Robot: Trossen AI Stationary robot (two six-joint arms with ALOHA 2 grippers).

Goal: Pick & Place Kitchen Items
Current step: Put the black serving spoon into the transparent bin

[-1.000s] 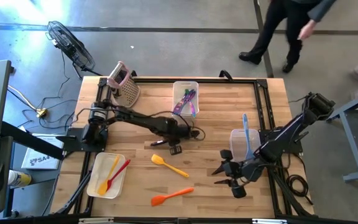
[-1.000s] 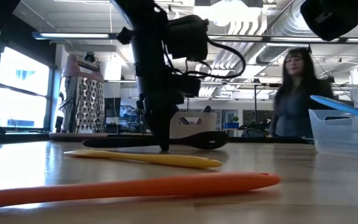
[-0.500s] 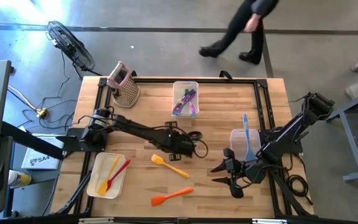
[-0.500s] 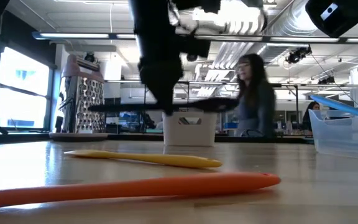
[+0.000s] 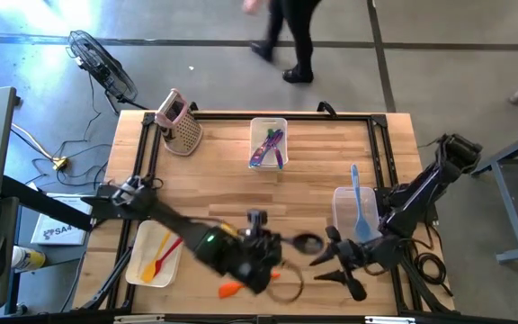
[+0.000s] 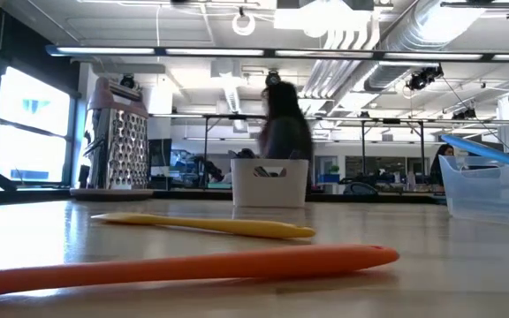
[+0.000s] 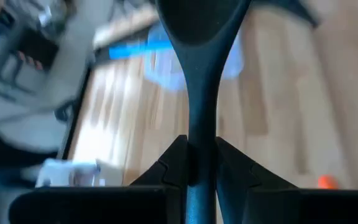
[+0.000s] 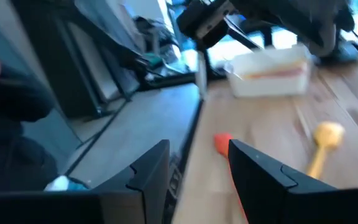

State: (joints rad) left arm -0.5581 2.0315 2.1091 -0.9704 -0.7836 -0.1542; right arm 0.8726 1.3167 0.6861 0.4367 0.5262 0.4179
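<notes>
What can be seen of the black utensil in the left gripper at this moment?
The black utensil is slim, dark and matte, plastic or silicone by its look: a narrow straight handle widening into a broad head. The left gripper is shut on the handle, one finger on each side, with the head reaching out past the fingertips. In the high view it is off the table, its rounded head showing beyond the left arm near the right gripper's fingers. Nothing else touches it.
</notes>
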